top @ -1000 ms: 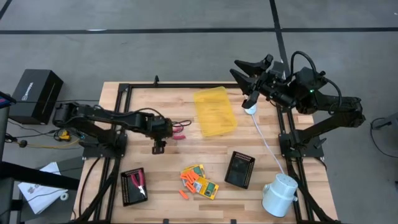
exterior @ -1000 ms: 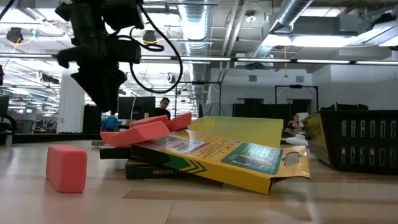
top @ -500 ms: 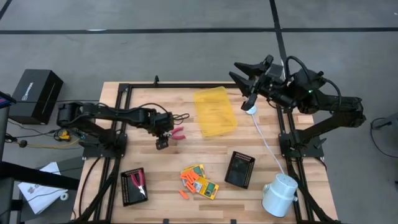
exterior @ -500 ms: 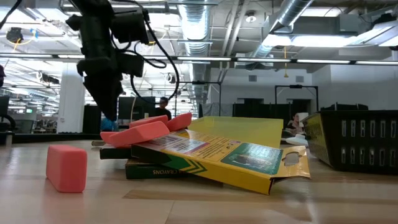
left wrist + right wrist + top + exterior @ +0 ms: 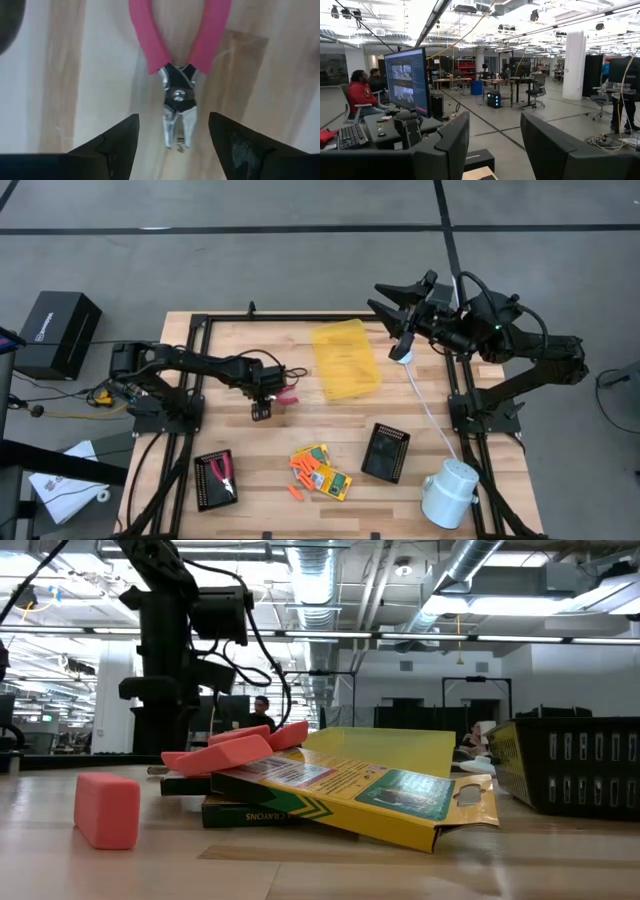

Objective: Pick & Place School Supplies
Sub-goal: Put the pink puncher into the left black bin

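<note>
You're at the pick step on the pliers (image 5: pixel 179 65). In the high view the left gripper (image 5: pixel 261 408) sits left of centre of frame, right over the red-handled tool, which lies on the bare wood just left of the yellow tray (image 5: pixel 346 360). In the left wrist view the metal nose of the tool points down toward the bottom of frame, centred between your two fingers (image 5: pixel 116 142), w/ the pink handles running off the top. Jaws are spread wide, nothing held; they straddle the nose but aren't touching it as far as I can tell.

Next move, my read: drop a bit lower, then close on the nose or the pivot, since that's what sits between the pads. Keep it centred or the tool may twist as you squeeze. Handles are wider, so prob. a worse grip from this angle.

Right gripper (image 5: pixel 391 298) waits at upper right of the high view, off the table's far edge, partly open, empty.

Rest of the supplies: card boxes (image 5: pixel 322 467) and orange sticks (image 5: pixel 303 470) piled at lower centre, untouched. Black trays at lower left (image 5: pixel 214 481) and right of the pile (image 5: pixel 386 451); the lower-left one already has a red-handled item in it.
</note>
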Tool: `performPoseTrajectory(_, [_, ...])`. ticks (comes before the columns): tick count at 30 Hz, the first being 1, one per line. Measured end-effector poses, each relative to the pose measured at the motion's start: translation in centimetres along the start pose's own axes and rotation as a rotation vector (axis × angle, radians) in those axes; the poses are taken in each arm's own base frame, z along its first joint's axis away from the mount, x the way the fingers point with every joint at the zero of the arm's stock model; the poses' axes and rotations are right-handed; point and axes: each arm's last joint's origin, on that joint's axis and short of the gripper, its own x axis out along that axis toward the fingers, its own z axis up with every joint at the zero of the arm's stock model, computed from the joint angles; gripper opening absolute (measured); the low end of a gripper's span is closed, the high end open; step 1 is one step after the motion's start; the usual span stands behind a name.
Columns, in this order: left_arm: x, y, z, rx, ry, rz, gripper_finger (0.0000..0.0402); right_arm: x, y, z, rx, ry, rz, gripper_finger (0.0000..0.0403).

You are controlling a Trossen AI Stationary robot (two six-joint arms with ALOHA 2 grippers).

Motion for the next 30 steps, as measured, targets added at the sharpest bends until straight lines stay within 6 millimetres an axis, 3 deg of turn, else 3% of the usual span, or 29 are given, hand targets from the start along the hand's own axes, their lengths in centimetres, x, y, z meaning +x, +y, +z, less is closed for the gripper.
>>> performPoseTrajectory(6, [-0.1, 0.6, 0.1, 0.004, -0.012, 0.022, 0.0232, 0.0, 0.0, 0.0, 0.021, -0.004, 0.0, 0.0167])
performPoseTrajectory(16, [0.2, 2.6, 0.0, -0.112, -0.005, -0.112, 0.0232, 0.0, 0.0, 0.2, 0.028, -0.019, -0.002, 0.0165])
performPoseTrajectory(30, [0.4, 2.6, 0.2, -0.135, -0.015, -0.158, 0.0232, 0.1, 0.0, 0.1, 0.026, -0.016, -0.002, 0.0178])
